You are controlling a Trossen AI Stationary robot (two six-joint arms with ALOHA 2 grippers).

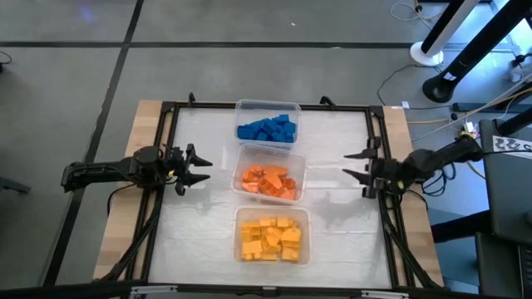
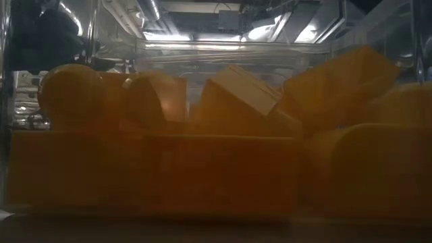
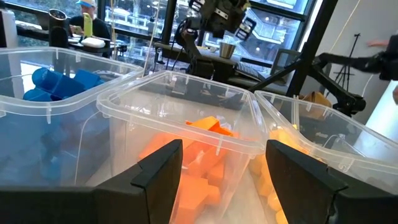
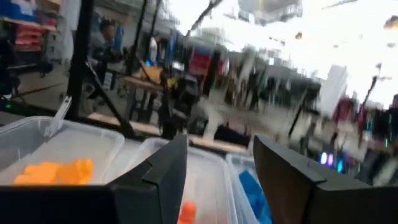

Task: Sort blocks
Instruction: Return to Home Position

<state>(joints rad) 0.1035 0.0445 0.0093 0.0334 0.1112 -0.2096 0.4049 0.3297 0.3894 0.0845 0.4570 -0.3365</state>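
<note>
Three clear tubs stand in a row down the table's middle. The far tub holds blue blocks, the middle tub orange blocks, the near tub yellow blocks. The yellow blocks fill the low view. My left gripper hovers open at the table's left side, pointing at the middle tub; its wrist view shows the orange blocks past its fingers. My right gripper hovers open at the right side, facing the same tub. Neither holds anything.
A black frame runs around the white work surface. Bare surface lies between each gripper and the tubs. Beyond the table in the wrist views are a room with furniture, stands and people.
</note>
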